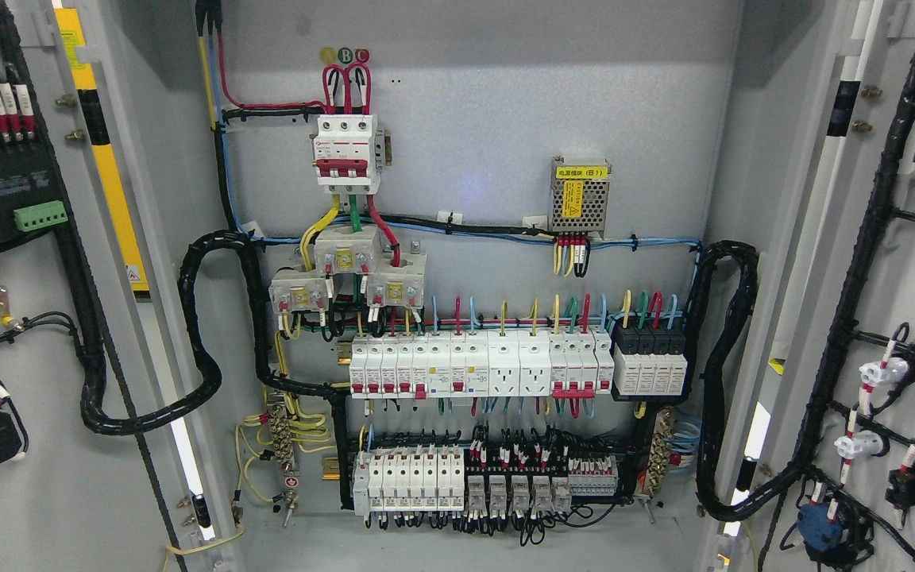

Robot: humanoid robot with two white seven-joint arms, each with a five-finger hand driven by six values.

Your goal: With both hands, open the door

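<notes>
Neither of the robot's arms shows in the head view. No wrist, hand or finger enters from the lower left, the lower right or the bottom edge.

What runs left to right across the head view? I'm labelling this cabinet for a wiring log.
Left door → yellow strip → red three-pole breaker → mesh-covered power supply → right door. Both doors stand open.

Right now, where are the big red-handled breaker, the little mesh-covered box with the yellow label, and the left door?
Red-handled breaker (346,152): head view, front face.
Mesh-covered box (581,199): head view, perforated cover.
Left door (36,381): head view, bare inner panel.
</notes>
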